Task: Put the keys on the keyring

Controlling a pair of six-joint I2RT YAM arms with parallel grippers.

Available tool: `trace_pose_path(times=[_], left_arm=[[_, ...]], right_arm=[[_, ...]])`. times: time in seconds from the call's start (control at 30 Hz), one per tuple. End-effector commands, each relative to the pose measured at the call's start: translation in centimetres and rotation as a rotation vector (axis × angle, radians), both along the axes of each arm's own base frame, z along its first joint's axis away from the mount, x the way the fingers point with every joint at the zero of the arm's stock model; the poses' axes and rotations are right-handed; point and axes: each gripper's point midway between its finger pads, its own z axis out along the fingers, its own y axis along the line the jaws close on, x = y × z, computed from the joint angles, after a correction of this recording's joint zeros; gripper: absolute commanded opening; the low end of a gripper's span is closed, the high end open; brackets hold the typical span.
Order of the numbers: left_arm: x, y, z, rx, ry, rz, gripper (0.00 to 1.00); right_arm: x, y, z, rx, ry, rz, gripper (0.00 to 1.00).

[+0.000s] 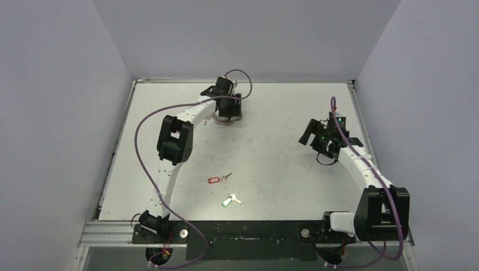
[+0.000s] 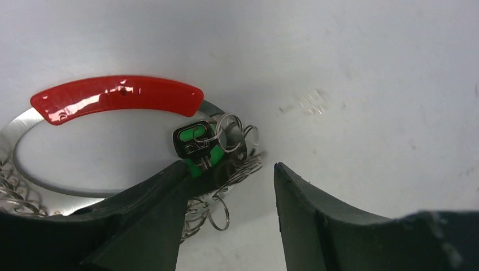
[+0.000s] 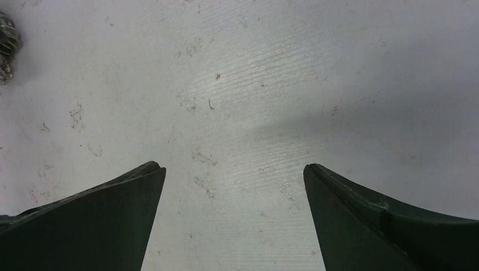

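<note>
The keyring [image 2: 118,97] lies on the table at the far middle, with a red arc, a silver band and a fringe of small metal loops [image 2: 217,212]. It shows under the left wrist in the top view [image 1: 222,120]. A green-tagged key [image 2: 195,144] lies against the ring among the loops; I cannot tell if it is threaded on. My left gripper [image 2: 231,169] is partly open just over this spot, its left finger [image 2: 158,203] beside the green tag. A red-tagged key [image 1: 214,180] and another green-tagged key [image 1: 228,200] lie loose near the front. My right gripper [image 3: 234,169] is open and empty over bare table.
The white table [image 1: 282,180] is walled by grey panels on three sides. The left arm's purple cable [image 1: 148,121] arcs over the left half. A bit of the silvery loops [image 3: 7,39] shows at the top left of the right wrist view. The right gripper [image 1: 316,138] hovers at the right.
</note>
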Motion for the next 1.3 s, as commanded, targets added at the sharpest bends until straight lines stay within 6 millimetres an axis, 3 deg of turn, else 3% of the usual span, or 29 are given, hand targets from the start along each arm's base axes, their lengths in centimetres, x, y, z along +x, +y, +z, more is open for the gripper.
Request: trace_pose_path(times=[0.0,0.27,0.37,0.43,0.67,0.8,1.07,1.27], left_arm=[[-8.8,-4.6,-2.5,-0.031,0.171,-0.1,0.54],[-21.1,-7.0,-3.6,0.059,0.219,-0.251,0.54],[-24.7,-7.8,-2.7,0.079,0.212,-0.309,0.54],[-25.8,-8.1,-0.7,0.06,0.187,-0.325,0.55],[-24.9,-8.1,7.5,-0.04,0.033,-0.287,0.63],[-24.5,-6.6,9.8,-0.068,-0.031,-0.247,0.64],[-22.7,-0.1,8.2,-0.302,0.044,0.035,0.64],[-23.4,3.1,5.4,-0.413,0.109,0.138,0.63]], right_arm=[[0.3,0.7,1.1,0.031,-0.029,0.031,1.0],[1.1,1.8,1.1,0.084,-0.036,0.067,1.0],[1.1,2.4,0.4,0.109,-0.015,0.09,1.0],[1.2,2.9,0.2,0.13,-0.002,0.108,1.0],[1.7,5.3,0.4,0.106,-0.006,0.212,1.0],[1.5,7.0,0.3,0.049,0.005,0.268,0.99],[0.2,11.0,-1.0,-0.122,0.037,0.388,0.87],[-1.0,14.0,-2.0,-0.327,0.063,0.478,0.76]])
